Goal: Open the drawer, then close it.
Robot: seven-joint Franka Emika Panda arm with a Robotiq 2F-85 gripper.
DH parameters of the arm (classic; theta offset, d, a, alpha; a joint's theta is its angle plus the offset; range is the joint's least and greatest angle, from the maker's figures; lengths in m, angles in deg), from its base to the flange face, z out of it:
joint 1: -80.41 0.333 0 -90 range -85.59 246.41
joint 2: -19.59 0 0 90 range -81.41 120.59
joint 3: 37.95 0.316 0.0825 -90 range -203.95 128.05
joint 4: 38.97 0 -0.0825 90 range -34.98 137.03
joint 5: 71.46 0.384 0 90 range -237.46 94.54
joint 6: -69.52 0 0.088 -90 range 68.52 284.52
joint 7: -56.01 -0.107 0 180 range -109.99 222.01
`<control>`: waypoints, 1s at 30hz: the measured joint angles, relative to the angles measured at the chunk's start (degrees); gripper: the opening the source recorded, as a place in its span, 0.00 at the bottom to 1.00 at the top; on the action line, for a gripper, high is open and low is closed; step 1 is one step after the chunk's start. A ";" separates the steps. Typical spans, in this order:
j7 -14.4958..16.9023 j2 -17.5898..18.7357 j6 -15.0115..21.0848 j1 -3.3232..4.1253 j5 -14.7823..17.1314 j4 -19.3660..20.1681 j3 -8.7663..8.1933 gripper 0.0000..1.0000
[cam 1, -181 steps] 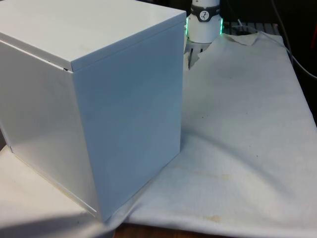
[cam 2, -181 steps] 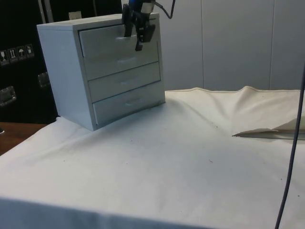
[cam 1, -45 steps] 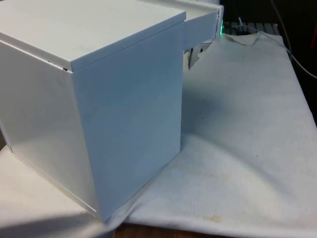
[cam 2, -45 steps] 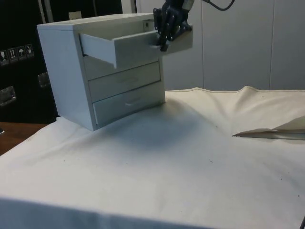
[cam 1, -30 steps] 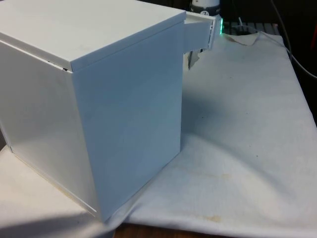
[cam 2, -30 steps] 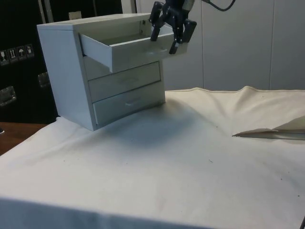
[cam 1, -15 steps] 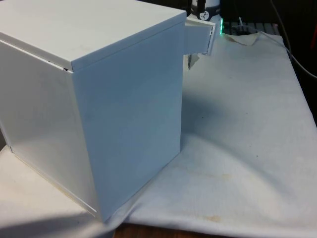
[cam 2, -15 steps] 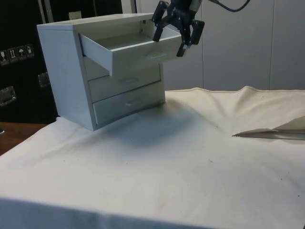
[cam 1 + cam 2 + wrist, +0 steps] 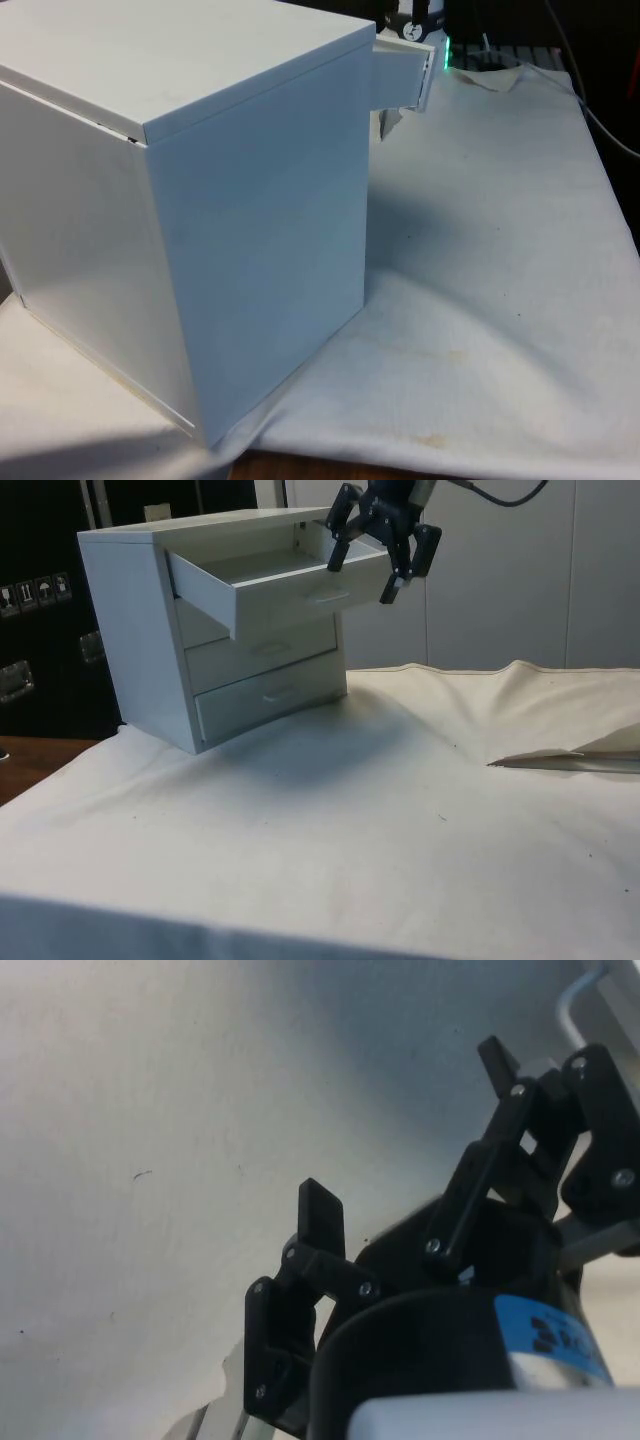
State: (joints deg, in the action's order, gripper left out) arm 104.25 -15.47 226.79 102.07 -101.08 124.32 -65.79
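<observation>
A white chest of drawers [image 9: 140, 630] stands on the cloth, and its top drawer [image 9: 285, 580] is pulled well out. The front view has the chest's [image 9: 200, 200] back and side, with the top drawer [image 9: 405, 75] jutting out past its far corner. My gripper [image 9: 362, 578] hangs open just off the drawer's front, past the small handle [image 9: 327, 597], with nothing between its fingers. The wrist view has both black fingers [image 9: 320, 1215] spread wide above the white cloth [image 9: 150, 1110], and the drawer's handle [image 9: 566, 1005] lies beyond the gripper [image 9: 410, 1140].
The two lower drawers [image 9: 265, 670] are shut. A raised fold of cloth [image 9: 565, 760] lies towards the side view's right. A dark cable [image 9: 610, 830] curves off that view's top edge. Open cloth [image 9: 500, 250] stretches beside the chest.
The top drawer went from shut to pulled out. My gripper then let go of the handle, opened, and has drawn slightly away from the drawer's front.
</observation>
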 measured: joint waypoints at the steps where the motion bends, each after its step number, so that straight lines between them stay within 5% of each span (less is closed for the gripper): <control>1: 0.00 0.00 0.00 0.00 0.00 0.00 0.00 1.00; 6: 0.00 0.00 0.00 0.00 0.00 0.00 0.00 0.95; 7: 0.00 0.00 0.00 0.00 0.00 0.00 0.00 0.90; 8: 0.00 0.00 0.00 0.00 0.00 0.00 0.00 0.75; 22: 0.11 0.11 0.00 0.00 0.00 0.00 0.00 0.02; 30: 0.92 1.95 -0.11 0.00 -0.46 -1.43 0.11 0.00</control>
State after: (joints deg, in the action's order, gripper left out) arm 105.17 -13.53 226.68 102.07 -101.54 122.89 -65.68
